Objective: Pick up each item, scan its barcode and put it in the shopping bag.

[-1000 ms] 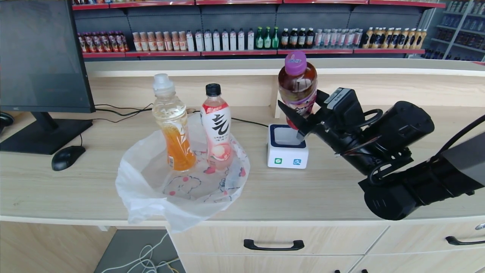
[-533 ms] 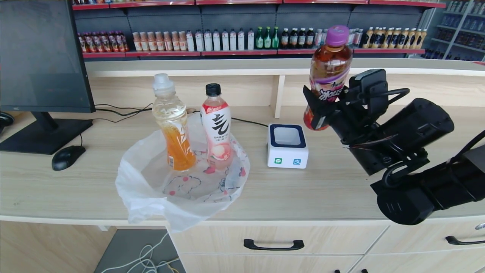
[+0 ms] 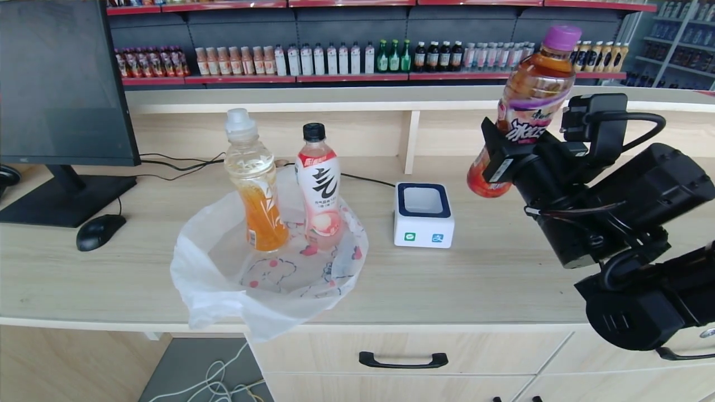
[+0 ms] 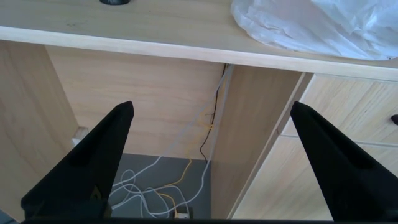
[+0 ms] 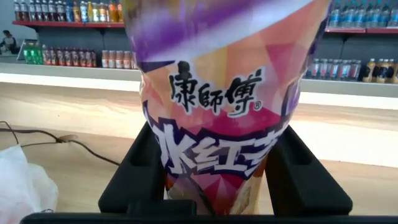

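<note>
right gripper (image 3: 496, 166) clamps a tilted tea bottle (image 3: 530, 100), raised right of the scanner (image 3: 423, 215)
left gripper (image 4: 211, 155) spread wide below the counter (image 4: 155, 37) edge; 2 bottles (image 3: 254, 184) stand in the bag (image 3: 223, 279)

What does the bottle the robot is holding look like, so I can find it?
Find the long wooden counter, then look above its right end. There the right gripper holds a tilted tea bottle in the air, full of reddish-brown drink. Its cap is purple, while the orange bottle and pink bottle standing in the white bag have clear and black caps.
</note>
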